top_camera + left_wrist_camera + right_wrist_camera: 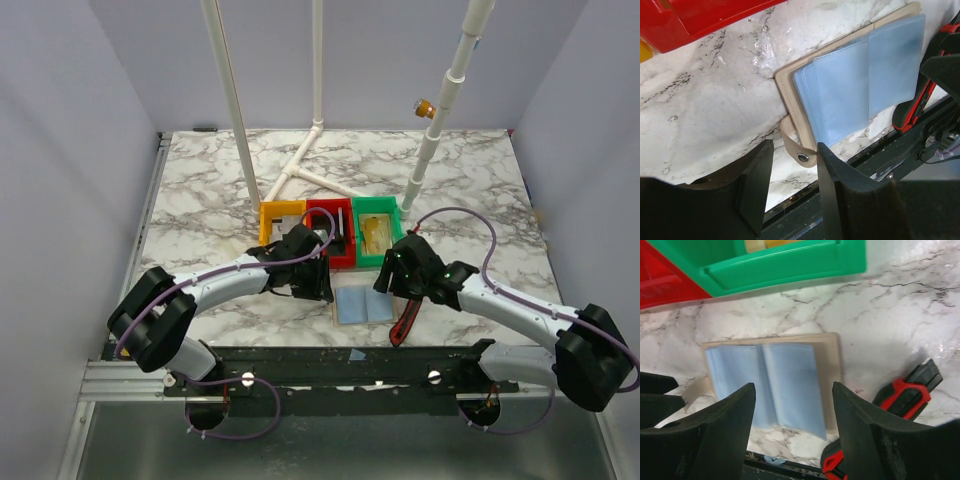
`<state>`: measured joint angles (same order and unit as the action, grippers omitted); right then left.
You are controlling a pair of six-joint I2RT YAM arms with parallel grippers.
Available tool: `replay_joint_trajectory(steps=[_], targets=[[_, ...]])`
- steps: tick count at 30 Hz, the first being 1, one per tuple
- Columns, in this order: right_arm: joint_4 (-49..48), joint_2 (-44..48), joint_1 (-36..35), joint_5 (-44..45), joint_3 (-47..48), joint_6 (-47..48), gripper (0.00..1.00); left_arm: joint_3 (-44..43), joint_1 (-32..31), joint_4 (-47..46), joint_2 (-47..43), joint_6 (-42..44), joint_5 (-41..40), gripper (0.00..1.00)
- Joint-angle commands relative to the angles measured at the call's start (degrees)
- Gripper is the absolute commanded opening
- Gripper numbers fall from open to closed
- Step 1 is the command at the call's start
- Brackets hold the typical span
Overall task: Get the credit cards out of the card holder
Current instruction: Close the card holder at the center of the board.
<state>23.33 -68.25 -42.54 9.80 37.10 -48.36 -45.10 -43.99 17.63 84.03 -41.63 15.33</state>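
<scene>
Card holder (363,303): lies open and flat on the table (200,200) near its front edge, between the 2 claws, with the tan cover down and the blue-grey pockets up.
Left claw (790,185): spread and empty, low over the table at the holder's left edge. The tan strap (790,140) with its snap lies just ahead of the gap between the fingers.
Bins: 3 stand in a row just behind the holder: yellow bin (283,205), red bin (330,205), green bin (378,202).
Credit cards: no card edge shows from the pockets in either wrist view. A yellowish flat thing (376,235) lies in the green bin; whether it is a card I cannot tell.
Right claw (792,432): spread and empty, hanging over the holder's near right part, with the right-hand pocket page framed between its fingers.
Red-and-black tool (408,320): lies just right of the holder; whether it touches the cover I cannot tell.
Step in hand: probably the approach to a grasp, since the holder is already opened and neither claw holds anything.
Next move: likely 1 claw pins the cover or strap while the other pinches into a pocket. The sleeves are thin and lie flat, so the fingers need a low, shallow entry at a pocket mouth, and the holder may slide towards the tool if it is not held.
</scene>
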Motion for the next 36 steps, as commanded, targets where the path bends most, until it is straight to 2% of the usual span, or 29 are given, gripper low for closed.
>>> replay_joint_trajectory(steps=[1,7,15,25,36], targets=[[-5.05,1.87,3.98,-5.93,-3.63,2.06,0.69,-1.30,-0.31,-0.75,0.77,0.32,1.02,0.42],[-9.78,1.03,7.32,-12.14,-6.85,2.50,0.74,-1.40,-0.40,-0.82,1.54,0.27,0.91,0.42],[-9.45,0.11,7.61,-13.14,-7.38,2.12,0.81,-1.30,-0.49,-1.02,1.75,0.14,1.00,0.42],[-7.56,-1.18,7.61,-10.03,-7.62,2.17,0.88,-1.34,-0.57,-1.02,1.94,0.18,1.06,0.41],[-11.69,-3.06,7.70,-18.87,-7.40,1.66,0.90,-1.66,-0.57,-1.02,2.37,0.19,1.13,0.41]])
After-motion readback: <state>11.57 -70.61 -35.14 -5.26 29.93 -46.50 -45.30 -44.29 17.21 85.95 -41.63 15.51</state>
